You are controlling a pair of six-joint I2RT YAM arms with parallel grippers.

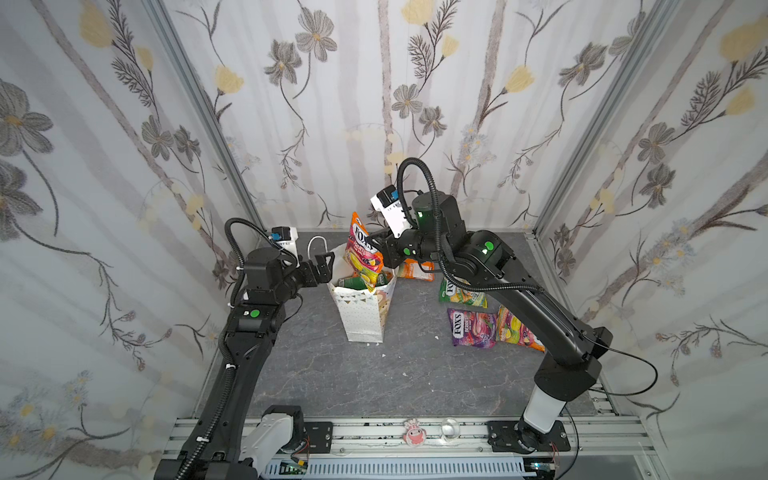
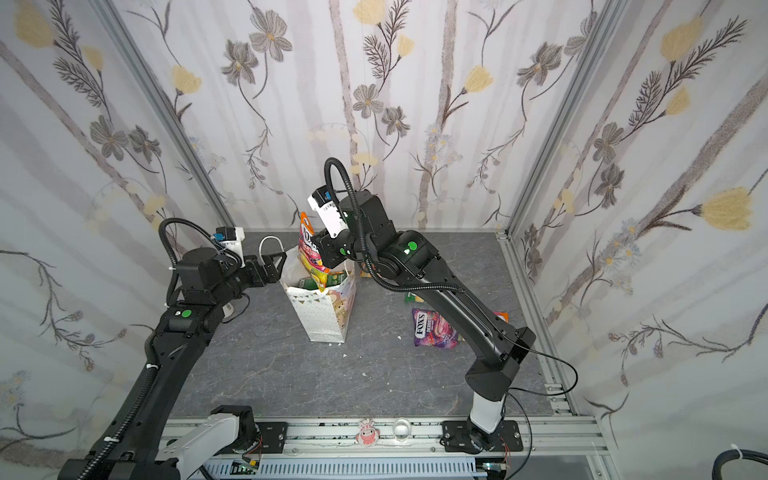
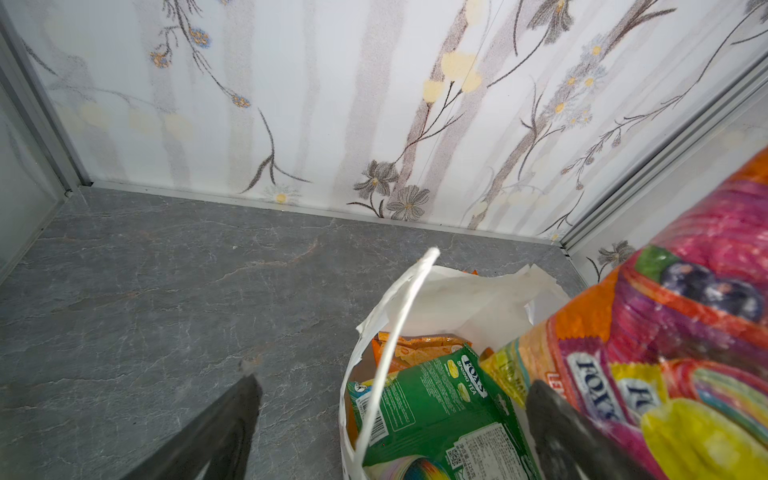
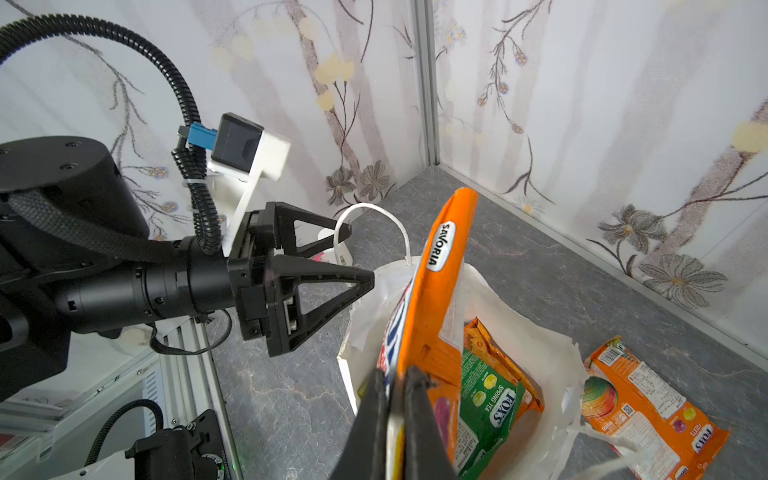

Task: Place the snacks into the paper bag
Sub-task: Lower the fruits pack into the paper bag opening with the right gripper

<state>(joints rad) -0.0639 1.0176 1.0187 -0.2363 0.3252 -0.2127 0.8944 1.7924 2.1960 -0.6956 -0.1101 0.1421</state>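
Note:
The white paper bag (image 1: 362,309) (image 2: 325,312) stands upright and open mid-table. My right gripper (image 1: 383,249) (image 4: 392,374) is shut on an orange and pink "FOX'S" packet (image 1: 365,249) (image 2: 309,254) (image 4: 440,291) (image 3: 685,332), which hangs upright with its lower end inside the bag's mouth. A green packet (image 3: 436,399) (image 4: 486,399) and an orange packet (image 3: 411,345) lie inside. My left gripper (image 1: 326,262) (image 3: 395,382) (image 4: 359,253) is open at the bag's left rim, and the white cord handle (image 3: 399,332) shows between its fingers.
Loose packets lie on the grey table to the right: orange (image 1: 415,270) (image 4: 648,407) behind the bag, green-yellow (image 1: 461,295), purple (image 1: 471,328) (image 2: 432,328) and yellow-pink (image 1: 517,328) partly under the right arm. A small pink object (image 1: 412,433) sits on the front rail. Walls close three sides.

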